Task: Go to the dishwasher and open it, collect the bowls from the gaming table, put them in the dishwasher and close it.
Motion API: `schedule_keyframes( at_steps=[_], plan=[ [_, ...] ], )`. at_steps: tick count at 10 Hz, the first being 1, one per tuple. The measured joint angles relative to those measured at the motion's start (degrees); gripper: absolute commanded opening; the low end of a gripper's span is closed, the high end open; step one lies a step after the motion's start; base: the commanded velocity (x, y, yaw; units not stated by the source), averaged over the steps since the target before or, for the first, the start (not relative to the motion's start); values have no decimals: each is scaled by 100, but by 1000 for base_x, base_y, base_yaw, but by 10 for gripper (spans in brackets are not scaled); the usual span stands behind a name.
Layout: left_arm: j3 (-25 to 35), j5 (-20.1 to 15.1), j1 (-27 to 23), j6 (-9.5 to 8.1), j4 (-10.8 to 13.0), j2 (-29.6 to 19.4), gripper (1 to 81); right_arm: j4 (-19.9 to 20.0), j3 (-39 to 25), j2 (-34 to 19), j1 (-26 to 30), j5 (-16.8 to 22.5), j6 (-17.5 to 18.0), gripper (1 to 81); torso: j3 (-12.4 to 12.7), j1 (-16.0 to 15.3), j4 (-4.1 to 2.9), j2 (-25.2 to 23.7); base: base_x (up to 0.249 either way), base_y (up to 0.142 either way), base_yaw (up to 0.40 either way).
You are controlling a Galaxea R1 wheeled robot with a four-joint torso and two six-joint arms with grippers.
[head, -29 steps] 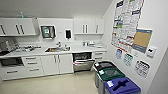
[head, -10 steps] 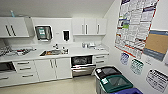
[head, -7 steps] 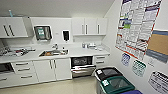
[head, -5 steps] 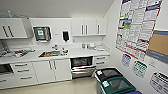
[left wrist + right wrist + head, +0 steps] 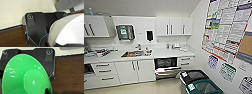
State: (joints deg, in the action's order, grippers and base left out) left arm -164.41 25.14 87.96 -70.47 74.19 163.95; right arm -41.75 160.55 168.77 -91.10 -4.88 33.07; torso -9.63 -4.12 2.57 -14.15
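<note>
The dishwasher [image 5: 165,68] is under the white counter, right of the sink. Its steel door is tipped outward at the top and the dark inside shows above it. In the right wrist view a bright green bowl [image 5: 25,75] sits large and close in front of the dark wrist plate. My right gripper [image 5: 46,90] holds it at the rim and carries it in front of a brown surface. In the left wrist view a white rounded shape [image 5: 66,31] lies close to the camera; I cannot tell what it is. The gaming table is out of view.
Two bins stand at the right wall, a dark one [image 5: 194,76] and a green-rimmed one [image 5: 204,87], just right of the dishwasher. The counter [image 5: 164,53] has a sink [image 5: 134,53] and small items. Posters [image 5: 229,32] cover the right wall. Pale floor [image 5: 146,88] leads to the cabinets.
The whole head picture has shifted: the camera has come closer to the kitchen counter. The dishwasher and the bins now look larger.
</note>
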Motion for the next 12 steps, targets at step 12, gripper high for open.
schedule_keyframes(
  at_steps=[12],
  plan=[
    [0, 7, -24, 0, -5, -4, 10, -6, 10, -24, 15, -2, -2, 10, -2, 11, 0, -2, 104, 0, 0]
  ],
)
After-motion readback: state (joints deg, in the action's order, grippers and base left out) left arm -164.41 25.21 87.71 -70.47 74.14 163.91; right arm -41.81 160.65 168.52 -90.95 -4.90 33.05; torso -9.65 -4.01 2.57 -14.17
